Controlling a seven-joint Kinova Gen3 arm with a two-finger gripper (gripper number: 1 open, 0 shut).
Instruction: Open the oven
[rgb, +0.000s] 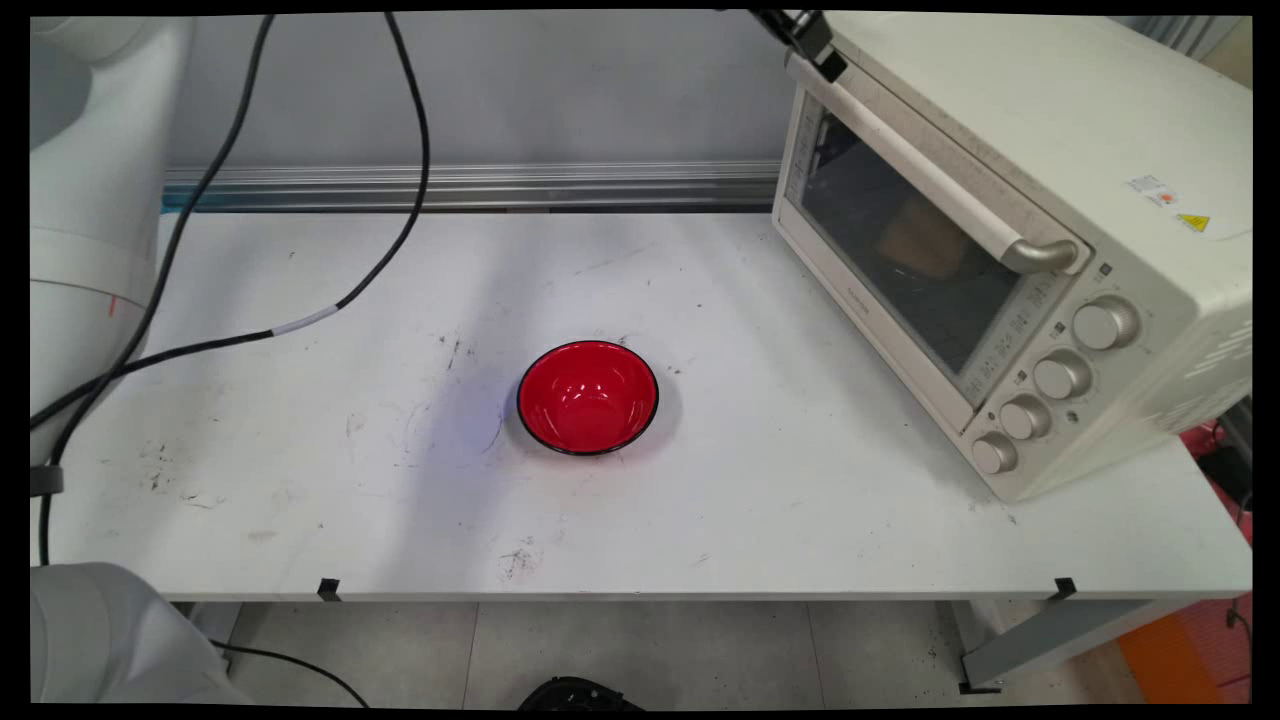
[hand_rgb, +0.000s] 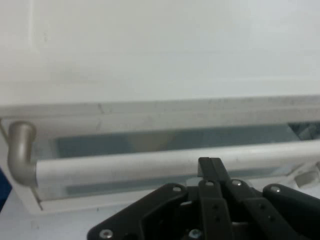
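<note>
A cream toaster oven (rgb: 1050, 140) stands at the table's right with its door closed. My gripper (rgb: 812, 42) shows at the top edge, by the far end of the door's handle bar (rgb: 925, 170). In the hand view the gripper (hand_rgb: 211, 163) is shut, its two fingers pressed together with nothing between them, and their tips reach over the handle bar (hand_rgb: 115, 168), near its upper edge. The handle's grey elbow (hand_rgb: 20, 150) is at the left. Through the door glass (rgb: 900, 260) I make out something brown inside.
A red bowl (rgb: 588, 397) with a black rim sits empty on the white table (rgb: 300, 480), left of the oven. Several knobs (rgb: 1060, 375) run down the oven's front right. Black cables (rgb: 400, 230) hang over the table's back left.
</note>
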